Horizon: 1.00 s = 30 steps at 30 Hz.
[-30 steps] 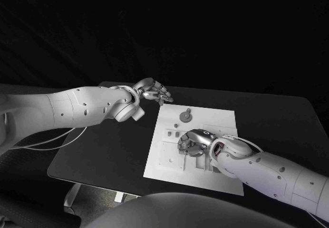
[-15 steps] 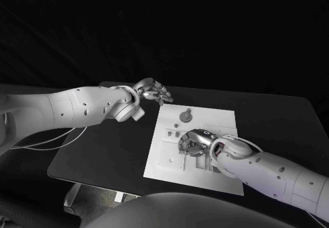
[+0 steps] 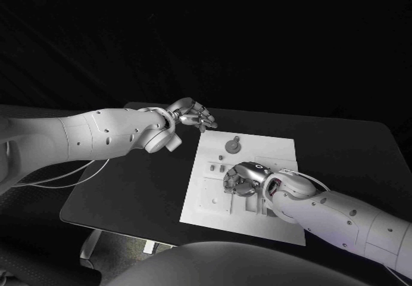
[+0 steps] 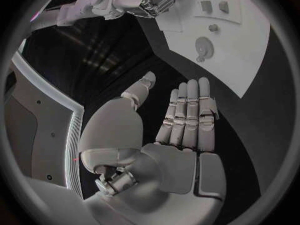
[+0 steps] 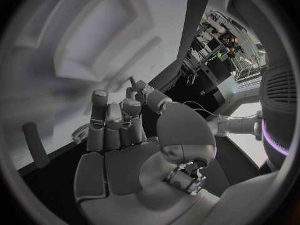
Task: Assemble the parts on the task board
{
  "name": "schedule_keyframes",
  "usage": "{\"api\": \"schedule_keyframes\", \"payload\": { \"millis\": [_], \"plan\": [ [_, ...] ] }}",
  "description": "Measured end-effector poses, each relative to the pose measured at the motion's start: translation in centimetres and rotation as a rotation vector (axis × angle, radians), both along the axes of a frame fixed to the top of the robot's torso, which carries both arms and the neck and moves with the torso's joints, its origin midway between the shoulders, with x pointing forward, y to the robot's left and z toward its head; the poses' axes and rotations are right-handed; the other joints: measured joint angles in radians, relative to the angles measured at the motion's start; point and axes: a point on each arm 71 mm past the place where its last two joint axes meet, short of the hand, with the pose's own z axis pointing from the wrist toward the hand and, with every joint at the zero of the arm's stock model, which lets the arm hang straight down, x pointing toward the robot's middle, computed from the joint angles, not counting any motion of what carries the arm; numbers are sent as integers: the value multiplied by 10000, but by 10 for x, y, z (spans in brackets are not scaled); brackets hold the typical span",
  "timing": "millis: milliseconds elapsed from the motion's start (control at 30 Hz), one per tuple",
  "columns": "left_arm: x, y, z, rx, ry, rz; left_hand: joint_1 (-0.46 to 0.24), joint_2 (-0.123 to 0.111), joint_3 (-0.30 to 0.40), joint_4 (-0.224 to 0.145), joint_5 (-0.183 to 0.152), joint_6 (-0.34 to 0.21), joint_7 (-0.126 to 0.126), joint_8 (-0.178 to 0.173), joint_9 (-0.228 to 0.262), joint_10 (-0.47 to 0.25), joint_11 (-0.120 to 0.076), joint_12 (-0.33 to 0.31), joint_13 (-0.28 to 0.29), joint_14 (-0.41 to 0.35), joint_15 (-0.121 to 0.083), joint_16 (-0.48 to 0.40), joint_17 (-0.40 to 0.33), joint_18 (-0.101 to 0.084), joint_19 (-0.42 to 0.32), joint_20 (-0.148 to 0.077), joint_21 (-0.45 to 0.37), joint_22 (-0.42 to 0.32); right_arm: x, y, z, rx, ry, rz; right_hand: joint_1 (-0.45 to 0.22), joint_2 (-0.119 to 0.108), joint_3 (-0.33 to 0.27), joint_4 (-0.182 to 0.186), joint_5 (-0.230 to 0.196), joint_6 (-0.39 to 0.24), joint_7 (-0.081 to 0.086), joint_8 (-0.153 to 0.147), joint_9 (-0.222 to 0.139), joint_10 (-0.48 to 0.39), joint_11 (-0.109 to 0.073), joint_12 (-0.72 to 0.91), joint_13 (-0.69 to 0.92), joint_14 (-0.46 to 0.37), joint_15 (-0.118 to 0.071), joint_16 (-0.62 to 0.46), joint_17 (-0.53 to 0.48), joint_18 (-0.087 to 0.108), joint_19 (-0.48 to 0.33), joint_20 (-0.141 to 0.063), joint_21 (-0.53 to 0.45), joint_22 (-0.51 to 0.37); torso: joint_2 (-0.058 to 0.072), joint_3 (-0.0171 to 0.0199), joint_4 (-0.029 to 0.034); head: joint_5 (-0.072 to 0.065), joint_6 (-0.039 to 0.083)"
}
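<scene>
dim overall, dark surround | task board (image 3: 258, 149) brightest, pale against black worktop (image 3: 128, 190) | wrist views: fisheye bending, dark rim | right wrist: near board blurred, bright room at the rim

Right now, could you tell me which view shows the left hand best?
The left wrist view: the left hand lies open, fingers straight, holding nothing. The head view shows it small, off the task board's far corner.
</scene>
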Motion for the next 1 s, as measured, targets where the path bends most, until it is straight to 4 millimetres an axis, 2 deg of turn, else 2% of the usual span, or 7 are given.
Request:
{"api": "schedule_keyframes", "payload": {
  "millis": [333,400,500,600,767,1000],
  "plan": [
    [0,0,0,2,4,7,0,0,0,0,0,0,0,0,0,0,0,0,1,0,0,0,10,-2,0,0,0,-9,-2,1,0,-77,70,92,30,-30,-12,-13,-1,0,0,-1,1,-38,38,0,18,-30,2,0,7,-3,-37,30,0,0,0,5,-4,1,0],
    [0,0,0,2,5,6,0,0,0,0,0,0,0,0,0,0,0,0,0,0,0,0,29,-2,0,0,0,-9,-2,2,0,-80,69,94,155,-155,-12,-13,-1,-16,16,-1,2,-107,96,-40,24,-32,3,0,12,-2,-85,5,0,0,0,5,-6,5,0],
    [0,0,0,2,6,7,0,0,0,0,0,-54,53,0,0,35,-35,-33,0,0,0,-39,43,-3,0,0,0,-8,-2,2,0,-85,70,95,350,-368,-44,-39,0,-172,172,-77,47,-247,137,-40,51,-112,10,0,24,-4,-154,39,0,0,0,6,-6,5,0],
    [0,0,0,2,6,7,0,0,0,0,0,-54,54,0,0,35,-35,-41,1,0,0,-39,43,-3,0,0,0,-8,-2,2,-1,-105,62,67,386,-660,-137,-25,-144,-340,340,-237,94,-430,218,-87,66,-245,102,0,24,-56,-274,87,0,0,1,5,-6,1,0],
    [0,0,0,1,6,6,0,0,-28,-28,0,-54,54,0,-9,35,-35,-41,1,0,0,-39,55,-4,0,0,0,-18,-1,0,-2,-181,29,-9,468,-952,-310,-26,-144,-506,501,-357,-20,-591,304,-87,107,-341,165,-38,37,74,-376,120,-43,0,2,6,-6,-20,0],
    [0,0,0,2,9,12,0,0,-28,-28,0,-91,91,0,-23,35,-35,-41,0,0,0,-78,83,-4,0,0,0,-17,-2,0,-1,-167,-27,-45,548,-1056,-666,-24,-138,-877,548,-596,-125,-790,502,-86,159,-507,286,-38,59,89,-467,211,-44,0,2,6,-6,-29,0]
  ]
}}
